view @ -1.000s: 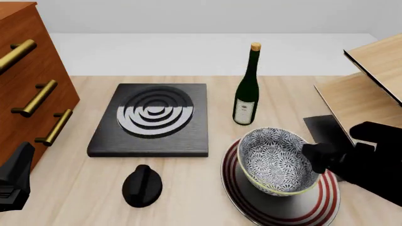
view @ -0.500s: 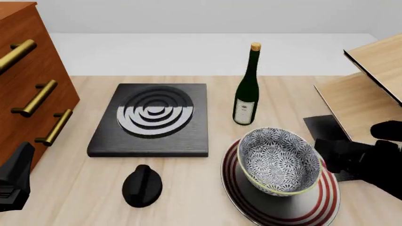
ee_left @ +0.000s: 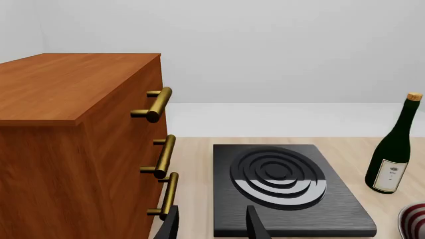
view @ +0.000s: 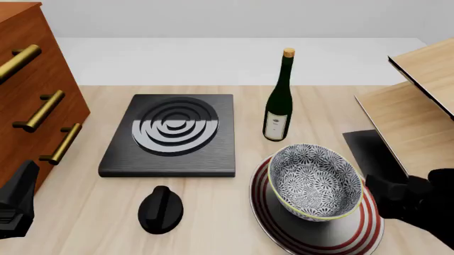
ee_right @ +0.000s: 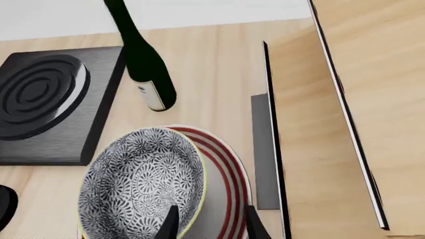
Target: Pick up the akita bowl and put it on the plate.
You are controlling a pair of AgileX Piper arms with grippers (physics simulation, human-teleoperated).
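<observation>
The akita bowl [view: 316,180], blue-grey floral with a pale rim, lies tilted on the red-ringed white plate [view: 280,234] at the front right of the table. In the right wrist view the bowl [ee_right: 139,184] sits on the plate [ee_right: 229,174] just ahead of my right gripper [ee_right: 211,226], which is open and holds nothing. From the front, that gripper [view: 379,194] hangs just right of the bowl, apart from it. My left gripper [view: 18,202] rests at the front left, open and empty [ee_left: 212,229], far from the bowl.
A black stove [view: 170,133] with grey rings lies centre-left, and a dark wine bottle [view: 278,101] stands just behind the plate. A black knob-shaped object [view: 161,209] is left of the plate. A wooden drawer cabinet [view: 28,90] stands at left, wooden shelving [view: 418,101] at right.
My right gripper has pulled back to the right and toward the table's near edge, away from the bowl's rim. The bowl stays on the plate. The left arm has not moved.
</observation>
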